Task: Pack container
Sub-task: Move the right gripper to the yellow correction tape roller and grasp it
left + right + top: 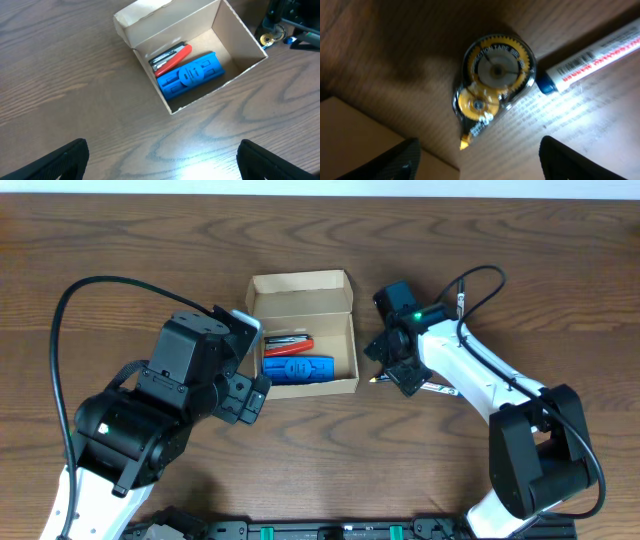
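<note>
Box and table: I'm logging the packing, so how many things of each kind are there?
Box: 1
Blue case: 1
Red-handled tool: 1
Correction tape: 1
Marker: 1
Total: 5

Correction tape (492, 85) beside marker (600, 57) on table (120, 240)

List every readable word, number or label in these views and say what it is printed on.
"CORRECTION TAPE", partly legible: around the wheel of the correction tape dispenser.
Red lettering and barcode on the white marker: too blurred to read.
Raised marks on the blue case in the container: unreadable.
</note>
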### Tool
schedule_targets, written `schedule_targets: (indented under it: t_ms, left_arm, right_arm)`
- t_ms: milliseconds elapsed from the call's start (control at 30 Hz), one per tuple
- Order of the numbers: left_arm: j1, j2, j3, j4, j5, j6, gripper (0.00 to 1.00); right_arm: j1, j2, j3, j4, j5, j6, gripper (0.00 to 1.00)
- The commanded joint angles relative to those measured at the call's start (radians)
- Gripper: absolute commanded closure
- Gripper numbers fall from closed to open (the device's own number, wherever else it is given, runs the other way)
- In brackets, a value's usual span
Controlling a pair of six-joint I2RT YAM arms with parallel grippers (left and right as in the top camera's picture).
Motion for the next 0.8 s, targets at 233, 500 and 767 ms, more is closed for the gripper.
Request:
schedule_targets:
  t_ms: [233,500,767]
  left_arm:
    - [0.003,0.001,0.005,-0.003,0.0,0.006,0.05]
    - [0.003,0.001,0.005,-0.003,0.0,0.006,0.05]
    - [0.003,0.001,0.005,-0.003,0.0,0.006,0.05]
  right_arm:
    - [0.005,0.009,-0.102,0.142,0.06,0.088,0.23]
    - [-0.021,0.011,-0.133,0.195,0.06,0.096,0.25]
    - [-0.029,0.071,-0.133,0.21,0.014,0.097,0.28]
